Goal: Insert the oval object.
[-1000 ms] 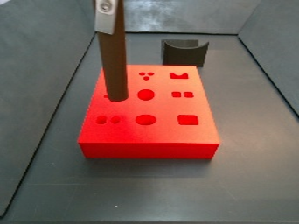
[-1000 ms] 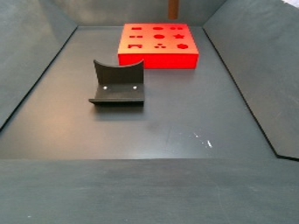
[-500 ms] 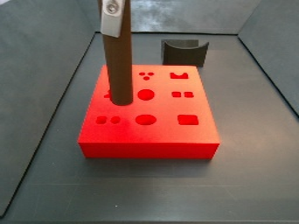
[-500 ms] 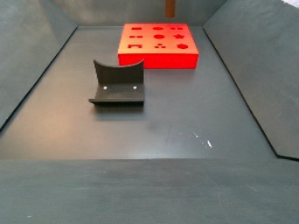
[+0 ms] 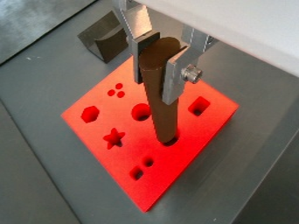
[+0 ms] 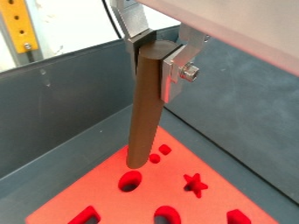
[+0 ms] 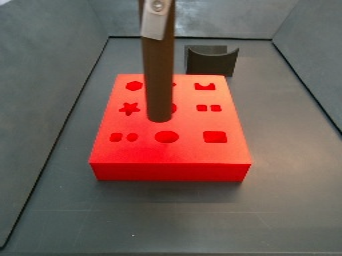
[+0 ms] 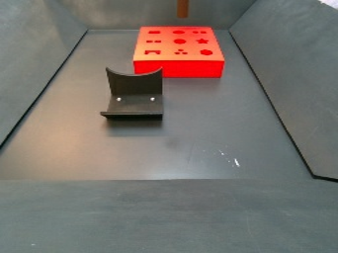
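The silver fingers (image 5: 181, 68) of the gripper (image 5: 163, 54) pinch the top of the oval object (image 5: 160, 92), which hangs upright over the red block (image 7: 174, 165), its lower end close above the block's holed top near the middle, as seen in a side view (image 7: 156, 78). Farther back on the grey floor (image 8: 172, 138) stands the dark fixture (image 7: 211, 58), well apart from the block.
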Available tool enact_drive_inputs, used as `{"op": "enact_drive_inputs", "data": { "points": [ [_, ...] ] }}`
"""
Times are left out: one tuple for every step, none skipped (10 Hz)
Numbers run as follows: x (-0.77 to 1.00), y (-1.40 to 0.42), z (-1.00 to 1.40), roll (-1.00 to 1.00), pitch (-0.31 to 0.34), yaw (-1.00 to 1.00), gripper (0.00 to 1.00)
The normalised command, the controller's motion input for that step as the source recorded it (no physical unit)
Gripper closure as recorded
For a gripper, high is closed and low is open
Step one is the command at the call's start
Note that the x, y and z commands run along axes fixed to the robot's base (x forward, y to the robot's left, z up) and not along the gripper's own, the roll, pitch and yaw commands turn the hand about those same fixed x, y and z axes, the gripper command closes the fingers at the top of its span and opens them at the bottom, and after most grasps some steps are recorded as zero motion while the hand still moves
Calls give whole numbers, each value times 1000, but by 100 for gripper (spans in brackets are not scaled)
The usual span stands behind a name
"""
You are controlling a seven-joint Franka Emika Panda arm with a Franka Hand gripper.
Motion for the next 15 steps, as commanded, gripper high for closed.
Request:
{"op": "enact_drive_inputs", "data": {
  "points": [
    [29, 0, 0, 0, -13, 0, 100],
    [77, -11, -80, 0, 3, 0, 100],
    [434, 0, -194, 0, 0, -97, 100],
    [520, 0, -251, 19, 0, -111, 100],
    [269, 0, -323, 83, 26, -69, 100],
    [-11, -31, -274, 81, 1, 0, 100],
    [-154, -20, -217, 34, 0, -86, 100],
    [-466, -37, -194, 47, 9, -257, 100],
    [-240, -20, -143, 24, 1, -191, 100],
    [0, 0, 0, 7, 0, 0, 100],
    [194, 9, -63, 33, 0, 0, 100],
    [371, 0, -97, 54, 3, 0, 100],
    [254, 0, -94, 51, 14, -11, 100],
    [0, 0, -29, 0, 0, 0, 100],
    [-211, -34, -26, 44, 0, -29, 100]
  ]
}}
